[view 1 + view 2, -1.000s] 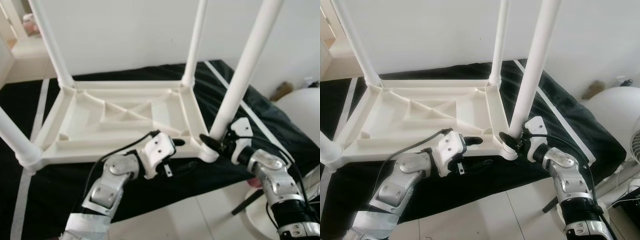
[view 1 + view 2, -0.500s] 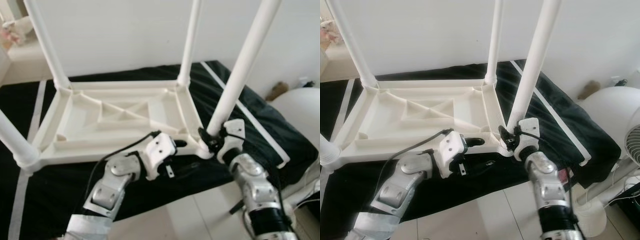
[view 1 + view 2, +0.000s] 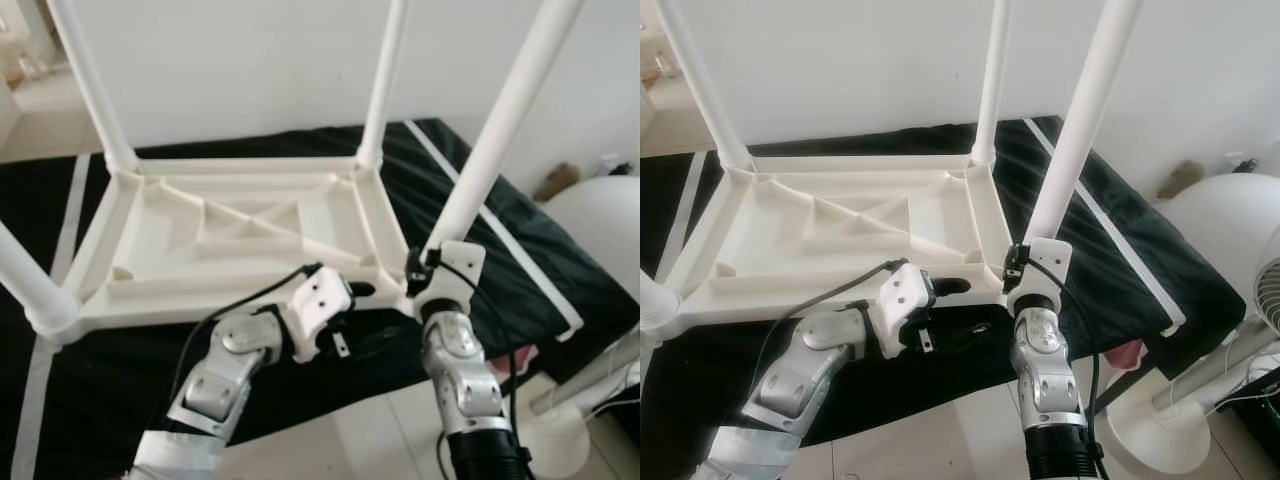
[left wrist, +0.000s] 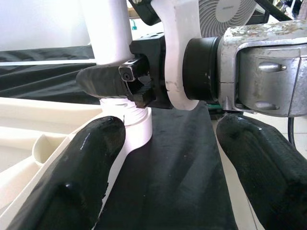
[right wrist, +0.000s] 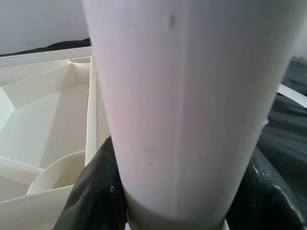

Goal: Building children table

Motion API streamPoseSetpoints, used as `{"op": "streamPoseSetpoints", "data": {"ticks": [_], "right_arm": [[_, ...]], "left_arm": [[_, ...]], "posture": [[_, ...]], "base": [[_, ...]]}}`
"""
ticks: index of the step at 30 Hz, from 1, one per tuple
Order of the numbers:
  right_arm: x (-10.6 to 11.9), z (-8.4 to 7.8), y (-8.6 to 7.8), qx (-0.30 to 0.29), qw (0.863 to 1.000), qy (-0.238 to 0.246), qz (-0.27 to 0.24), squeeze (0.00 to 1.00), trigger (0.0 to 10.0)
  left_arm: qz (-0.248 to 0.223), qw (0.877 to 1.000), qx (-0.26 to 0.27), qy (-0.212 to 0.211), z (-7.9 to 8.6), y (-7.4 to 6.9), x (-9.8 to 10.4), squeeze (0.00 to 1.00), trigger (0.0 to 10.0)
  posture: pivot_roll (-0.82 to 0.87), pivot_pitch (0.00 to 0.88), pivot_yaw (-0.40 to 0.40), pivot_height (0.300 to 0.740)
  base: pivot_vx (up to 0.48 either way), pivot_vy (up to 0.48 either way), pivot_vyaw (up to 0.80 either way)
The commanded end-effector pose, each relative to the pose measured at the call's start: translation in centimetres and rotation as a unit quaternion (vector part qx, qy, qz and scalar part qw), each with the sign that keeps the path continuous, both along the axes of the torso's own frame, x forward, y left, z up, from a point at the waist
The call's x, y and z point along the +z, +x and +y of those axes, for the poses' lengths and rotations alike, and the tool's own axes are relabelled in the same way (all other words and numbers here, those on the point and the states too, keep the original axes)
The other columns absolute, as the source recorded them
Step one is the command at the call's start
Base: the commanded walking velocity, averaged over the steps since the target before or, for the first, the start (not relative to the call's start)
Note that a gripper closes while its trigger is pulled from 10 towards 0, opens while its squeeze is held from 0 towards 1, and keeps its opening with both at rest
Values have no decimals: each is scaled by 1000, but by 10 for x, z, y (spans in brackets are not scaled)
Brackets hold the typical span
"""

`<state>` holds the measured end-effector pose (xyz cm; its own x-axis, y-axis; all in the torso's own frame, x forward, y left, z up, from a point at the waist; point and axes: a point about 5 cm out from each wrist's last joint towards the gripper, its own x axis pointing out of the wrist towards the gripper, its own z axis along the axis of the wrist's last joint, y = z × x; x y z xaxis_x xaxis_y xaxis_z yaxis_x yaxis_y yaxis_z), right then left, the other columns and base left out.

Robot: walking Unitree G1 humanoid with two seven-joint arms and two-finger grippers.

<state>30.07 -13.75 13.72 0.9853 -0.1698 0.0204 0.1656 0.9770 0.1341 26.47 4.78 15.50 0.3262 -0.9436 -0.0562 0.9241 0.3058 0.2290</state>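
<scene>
Your upturned white tabletop [image 3: 240, 235] lies on the black mat [image 3: 500, 240] with all four legs standing in its corners. The right gripper [image 3: 425, 275] pinches the near-right leg [image 3: 490, 140] at its base, probably seating this last one. The left gripper [image 4: 168, 172], spread wide, rests at the tabletop's near edge.

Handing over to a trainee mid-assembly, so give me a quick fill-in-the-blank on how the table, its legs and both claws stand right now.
1. The white table lies upside down on a ____ cloth.
2. The right claw is closed around the base of the near right ____.
3. The left claw is ____, holding nothing, beside that corner.
4. ____ legs stand up from the frame, such as the far right leg.

Missing words: black; leg; open; Four
</scene>
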Motion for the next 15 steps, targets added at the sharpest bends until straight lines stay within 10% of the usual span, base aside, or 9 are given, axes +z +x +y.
{"op": "streamPoseSetpoints", "data": {"ticks": [1, 12, 13, 14, 15], "right_arm": [[-10, 0, -7, -16, 998, 51, 19, 0, 10000], [-3, -8, -8, -6, 1000, 12, 8, 0, 10000], [-3, -9, -8, -5, 1000, 13, 7, 796, 10000], [-2, -10, -9, -1, 1000, 14, 5, 1000, 10000], [-2, -10, -9, -1, 1000, 14, 5, 1000, 10000]], "left_arm": [[-2, 1000, 23, -8, 0, 1, 2, 0, 10000], [-5, 1000, 21, -7, 0, 2, 3, 0, 10000], [-5, 1000, 21, -7, 0, 2, 3, 0, 10000], [-5, 1000, 21, -7, 0, 2, 3, 0, 10000], [-5, 1000, 21, -7, 0, 2, 3, 0, 10000]], "posture": [[-55, 37, -20, 740], [-52, 27, -24, 740], [-52, 27, -24, 740], [-52, 27, -24, 740], [-52, 27, -24, 740]], "base": [[0, 0, 0], [0, 0, 0], [0, 0, 0], [0, 0, 0], [0, 0, 0]]}}
